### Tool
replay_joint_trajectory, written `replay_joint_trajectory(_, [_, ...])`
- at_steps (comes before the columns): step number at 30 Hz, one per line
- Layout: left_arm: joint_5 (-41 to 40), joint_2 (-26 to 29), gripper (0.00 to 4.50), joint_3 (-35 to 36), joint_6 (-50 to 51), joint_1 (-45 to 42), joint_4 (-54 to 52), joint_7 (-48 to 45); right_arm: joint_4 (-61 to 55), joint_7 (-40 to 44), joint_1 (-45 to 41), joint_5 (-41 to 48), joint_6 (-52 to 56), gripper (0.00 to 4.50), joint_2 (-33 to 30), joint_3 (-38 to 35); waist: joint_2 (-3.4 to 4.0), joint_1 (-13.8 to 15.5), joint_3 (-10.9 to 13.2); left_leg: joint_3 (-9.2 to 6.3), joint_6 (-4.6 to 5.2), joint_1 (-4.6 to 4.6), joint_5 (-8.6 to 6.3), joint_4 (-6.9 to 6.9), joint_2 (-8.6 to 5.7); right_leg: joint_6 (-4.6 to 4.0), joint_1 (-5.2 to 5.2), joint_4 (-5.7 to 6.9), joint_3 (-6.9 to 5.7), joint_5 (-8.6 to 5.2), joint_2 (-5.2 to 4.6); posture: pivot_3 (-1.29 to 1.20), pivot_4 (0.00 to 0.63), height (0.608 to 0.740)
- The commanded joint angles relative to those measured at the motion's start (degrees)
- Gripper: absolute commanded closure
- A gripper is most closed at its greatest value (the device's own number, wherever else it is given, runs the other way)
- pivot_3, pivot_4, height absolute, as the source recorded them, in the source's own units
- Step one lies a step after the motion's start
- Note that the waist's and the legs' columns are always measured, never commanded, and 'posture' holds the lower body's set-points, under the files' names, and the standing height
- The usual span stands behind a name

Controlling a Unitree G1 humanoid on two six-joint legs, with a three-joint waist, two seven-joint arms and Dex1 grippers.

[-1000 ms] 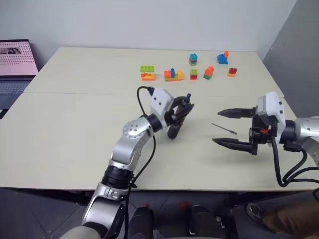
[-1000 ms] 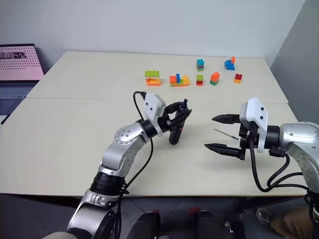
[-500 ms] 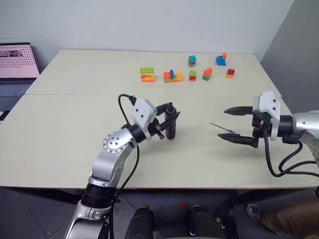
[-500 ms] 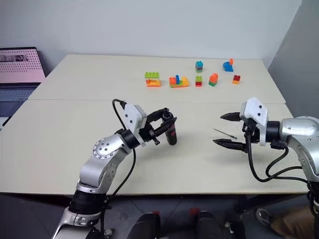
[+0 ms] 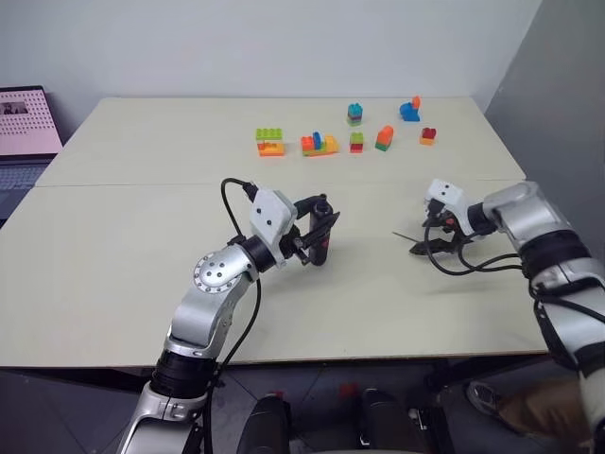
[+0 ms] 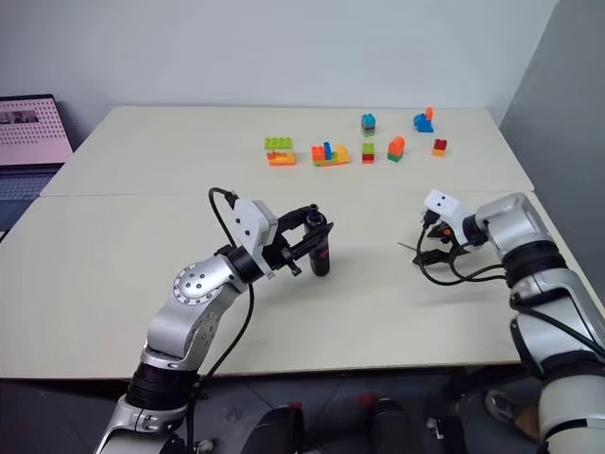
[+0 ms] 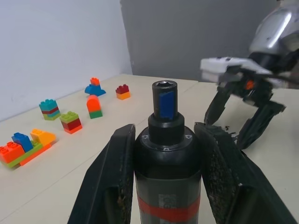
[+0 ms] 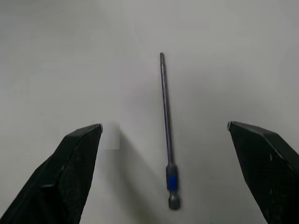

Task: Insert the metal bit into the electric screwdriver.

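Clamping the electric screwdriver (image 7: 167, 163), left fingers (image 7: 110, 186); right fingers (image 8: 74, 163) spread wide (empty) astride the metal bit (image 8: 166, 135).

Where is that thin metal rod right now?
The thin dark grey metal bit lies flat on the beige table, on the robot's right, between the spread black fingers of the right gripper poised over it.

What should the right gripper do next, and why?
Probably lower and close on the thin grey metal bit: it lies flat on the table, centred between the open right gripper fingers, while the left gripper holds the black electric screwdriver ready.
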Motion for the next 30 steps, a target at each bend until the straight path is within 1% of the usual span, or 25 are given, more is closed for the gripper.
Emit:
replay_joint_trajectory(1, [2.6,1.6,2.88,0.3,1.2,1.7,1.4,1.3,8.6,-1.4,-3.3,-4.2,-4.6,0.17,1.6,-0.1,0.0,0.0,0.0,0.02,0.0,0.01,0.0,0.0,0.0,0.01,0.01,-0.01,0.02,0.0,0.0,0.0,0.15,0.74])
replay_joint_trajectory(3, [2.6,1.7,2.88,0.4,1.2,1.9,1.2,1.4,11.1,-0.5,-4.0,-5.2,-5.4,0.48,2.5,-0.3,0.02,0.0,0.0,0.08,0.0,0.05,0.0,0.01,0.0,0.07,0.02,0.0,0.09,0.0,0.0,0.0,0.15,0.74])
replay_joint_trajectory(5, [2.7,1.9,2.88,0.4,1.2,2.1,1.0,1.5,12.8,0.8,-4.7,-5.6,-5.6,1.04,3.2,-0.8,0.03,0.0,0.0,0.11,0.0,0.13,0.0,0.03,0.0,0.21,0.06,0.03,0.15,-0.05,0.01,0.0,0.15,0.74])
replay_joint_trajectory(6, [2.7,2.1,2.88,0.4,1.3,2.1,1.0,1.6,13.4,1.5,-5.0,-5.6,-5.5,1.19,3.5,-1.2,0.03,0.0,0.0,0.13,0.0,0.18,0.0,0.03,0.0,0.2,0.07,0.06,0.18,-0.05,0.02,0.0,0.15,0.74])
replay_joint_trajectory(10, [3.5,3.0,2.88,0.3,2.0,1.8,1.5,2.1,14.5,3.0,-5.9,-5.9,-5.0,2.15,4.2,-2.5,0.05,-0.1,0.0,0.14,0.0,0.28,0.0,0.03,0.01,0.18,0.09,0.13,0.28,-0.04,0.08,0.0,0.15,0.74])
replay_joint_trajectory(11, [3.8,3.4,2.88,0.2,2.1,1.6,1.8,2.1,14.5,3.2,-5.9,-6.0,-4.9,2.26,4.3,-2.8,0.05,-0.2,0.0,0.15,0.0,0.31,0.0,0.02,0.02,0.19,0.09,0.14,0.31,-0.03,0.11,0.0,0.15,0.74])
replay_joint_trajectory(12, [4.4,3.9,2.88,0.0,1.9,1.3,2.2,2.2,14.5,3.5,-5.9,-6.1,-4.8,2.63,4.3,-3.0,0.06,-0.3,0.0,0.15,0.0,0.32,0.0,0.02,0.04,0.18,0.09,0.14,0.33,-0.03,0.14,0.0,0.15,0.74])
replay_joint_trajectory(13, [4.6,4.4,2.88,-0.2,2.1,1.0,2.5,2.0,14.4,3.7,-5.9,-6.1,-4.7,2.76,4.3,-3.4,0.06,-0.3,0.0,0.15,0.0,0.33,0.0,0.01,0.04,0.19,0.09,0.15,0.34,-0.03,0.16,0.0,0.15,0.74])
replay_joint_trajectory(14, [4.9,4.7,2.88,-0.3,2.0,0.8,2.8,2.1,14.3,3.8,-5.9,-6.1,-4.6,3.07,4.3,-3.7,0.06,-0.4,0.0,0.14,0.01,0.33,0.0,0.01,0.06,0.19,0.07,0.15,0.36,-0.02,0.18,0.0,0.15,0.74])
replay_joint_trajectory(15, [5.2,4.9,2.88,-0.3,1.9,0.4,3.5,2.4,13.9,3.8,-5.7,-5.8,-4.4,3.23,4.2,-4.4,0.07,-0.6,0.0,0.14,0.01,0.34,0.0,0.0,0.06,0.19,0.07,0.16,0.37,-0.02,0.19,0.0,0.15,0.74])
replay_joint_trajectory(16, [5.3,4.9,2.88,-0.2,1.1,0.1,4.2,2.5,13.4,3.6,-5.4,-5.4,-4.3,3.59,3.9,-5.2,0.07,-0.9,0.0,0.15,0.01,0.36,0.0,0.0,0.06,0.19,0.06,0.16,0.42,-0.01,0.21,0.0,0.15,0.74])
replay_joint_trajectory(17, [5.4,5.2,2.88,-0.5,1.0,-0.2,4.6,2.2,12.7,3.6,-5.1,-4.9,-4.1,3.7,3.5,-6.2,0.07,-0.9,0.0,0.18,0.01,0.37,0.0,0.0,0.06,0.16,0.05,0.17,0.45,0.0,0.22,0.0,0.15,0.74])
replay_joint_trajectory(20, [5.5,5.7,2.88,-0.9,0.9,-0.4,4.5,1.5,9.7,3.8,-3.9,-3.4,-3.4,4.38,2.1,-8.7,0.07,-1.1,0.0,0.19,0.01,0.37,0.0,0.0,0.06,0.15,0.05,0.17,0.48,0.03,0.23,0.0,0.15,0.74])
replay_joint_trajectory(21, [5.1,5.9,2.88,-0.9,1.3,-0.5,4.1,1.3,7.2,3.9,-2.9,-2.2,-2.8,4.5,1.3,-10.2,0.07,-1.2,0.0,0.22,0.01,0.37,0.0,0.0,0.06,0.16,0.03,0.17,0.52,0.04,0.23,0.0,0.15,0.74])
replay_joint_trajectory(25, [3.9,5.9,2.88,-0.6,2.1,-0.7,3.5,1.4,-4.3,3.1,1.7,1.7,2.1,4.5,-0.8,-15.1,0.07,-1.4,0.0,0.31,0.01,0.37,0.0,-0.01,0.06,0.23,-0.02,0.16,0.64,0.08,0.23,0.0,0.15,0.74])
replay_joint_trajectory(27, [3.1,5.0,2.88,0.1,3.0,-1.4,3.8,2.3,-12.3,2.2,5.4,3.3,5.0,4.5,-1.9,-17.0,0.07,-1.4,0.0,0.35,0.01,0.4,-0.01,-0.02,0.07,0.24,-0.02,0.15,0.68,0.08,0.25,0.0,0.15,0.74])
replay_joint_trajectory(30, [2.4,4.2,2.88,0.5,3.2,-2.8,3.9,2.6,-22.3,-0.4,9.4,6.4,10.4,4.5,-2.6,-21.0,0.07,-1.4,0.0,0.34,0.01,0.42,-0.01,-0.02,0.09,0.24,-0.01,0.15,0.69,0.08,0.28,0.0,0.15,0.74])
